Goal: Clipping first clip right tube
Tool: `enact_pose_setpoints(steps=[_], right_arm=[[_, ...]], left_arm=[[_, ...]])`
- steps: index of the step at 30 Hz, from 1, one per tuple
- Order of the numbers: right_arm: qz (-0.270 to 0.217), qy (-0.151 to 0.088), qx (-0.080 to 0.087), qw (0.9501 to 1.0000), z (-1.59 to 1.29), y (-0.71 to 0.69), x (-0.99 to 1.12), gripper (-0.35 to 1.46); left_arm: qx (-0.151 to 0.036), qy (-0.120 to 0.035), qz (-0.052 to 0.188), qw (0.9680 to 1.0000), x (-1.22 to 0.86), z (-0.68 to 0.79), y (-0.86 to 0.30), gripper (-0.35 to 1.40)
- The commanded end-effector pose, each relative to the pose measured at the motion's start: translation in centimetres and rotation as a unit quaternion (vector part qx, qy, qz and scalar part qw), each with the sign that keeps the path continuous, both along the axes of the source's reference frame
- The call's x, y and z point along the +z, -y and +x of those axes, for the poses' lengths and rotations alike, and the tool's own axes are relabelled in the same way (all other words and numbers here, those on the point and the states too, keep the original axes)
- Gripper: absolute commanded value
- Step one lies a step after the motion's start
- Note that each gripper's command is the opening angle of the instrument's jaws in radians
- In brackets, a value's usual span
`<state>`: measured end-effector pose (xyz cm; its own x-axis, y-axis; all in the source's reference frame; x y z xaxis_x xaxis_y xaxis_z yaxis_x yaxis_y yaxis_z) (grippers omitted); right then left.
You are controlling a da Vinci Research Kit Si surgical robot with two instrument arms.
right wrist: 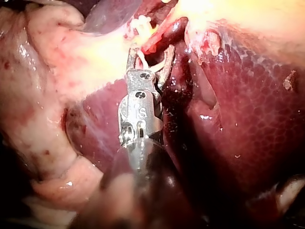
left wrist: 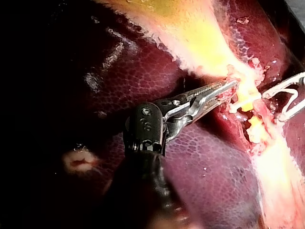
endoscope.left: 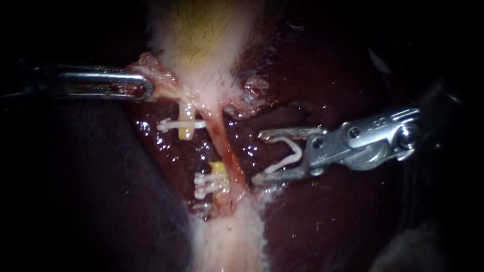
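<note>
The right tube (endoscope.left: 225,146) is seen at the centre of the endoscope view. It is a reddish strand running from the pale base of the gallbladder (endoscope.left: 201,30) at 12 o'clock toward 6 o'clock, where its end is lost in pale tissue.

The end effector of the right instrument (endoscope.left: 258,157), whose shaft is seen at 3 o'clock, is spread wide. A white loaded clip (endoscope.left: 286,157) is seated between its jaws, with both legs touched by them. The lower jaw tip is placed just beside the tube, on its 3 o'clock side, and the tube itself is not enclosed. The shaft behind is swallowed by darkness.

The end effector of the left instrument (endoscope.left: 146,88), seen from 9 o'clock, is closed on a flap of pale tissue (endoscope.left: 154,70) at the gallbladder's edge. Only one jaw can be made out here, as the other is hidden beneath it.

On the right tube's 9 o'clock side, the left tube (endoscope.left: 185,130) is shown as two yellow stumps set apart. The upper stump is crossed by a single clip (endoscope.left: 176,124) and the lower by a pair of clips (endoscope.left: 204,184). Dark liver (endoscope.left: 327,221) is spread around, its margins lost to shadow.

In the left wrist view both jaws of the left instrument (left wrist: 232,85) are seen pinched on the flap, and the loaded clip ahead is cut off at the view's edge. In the right wrist view the clip is carried in the spread jaws of the right instrument (right wrist: 150,51), but the tube ahead is hard to tell from the surrounding tissue.
</note>
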<state>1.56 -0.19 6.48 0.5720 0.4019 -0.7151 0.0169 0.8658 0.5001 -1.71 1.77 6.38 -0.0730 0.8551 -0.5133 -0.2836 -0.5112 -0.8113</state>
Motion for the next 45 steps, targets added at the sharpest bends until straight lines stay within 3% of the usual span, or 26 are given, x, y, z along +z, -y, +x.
enact_pose_setpoints(steps=[1,9,17,26,37,45], right_arm=[[0.002,0.0,-0.003,1.0,0.04,0.03,0.04,0.47],[0.046,-0.022,-0.001,0.9987,0.3,0.22,0.27,0.46],[0.078,-0.051,0.01,0.9956,0.45,0.27,0.33,0.46],[0.115,-0.098,0.023,0.9882,0.46,0.33,0.18,0.46],[0.158,-0.132,-0.025,0.9782,0.51,0.56,-0.08,0.42],[0.163,-0.122,-0.001,0.979,0.52,0.54,-0.07,0.37]], left_arm=[[0.0,0.0,0.0,1.0,0.0,0.0,0.0,-0.35],[0.0,0.0,0.0,1.0,0.01,-0.01,-0.01,-0.35],[0.0,0.0,0.0,1.0,0.04,0.0,-0.02,-0.35],[0.0,0.0,0.0,1.0,0.07,0.01,-0.04,-0.35],[0.0,0.0,0.0,1.0,0.09,0.02,-0.05,-0.35],[0.0,0.0,0.0,1.0,0.09,0.02,-0.05,-0.35]])
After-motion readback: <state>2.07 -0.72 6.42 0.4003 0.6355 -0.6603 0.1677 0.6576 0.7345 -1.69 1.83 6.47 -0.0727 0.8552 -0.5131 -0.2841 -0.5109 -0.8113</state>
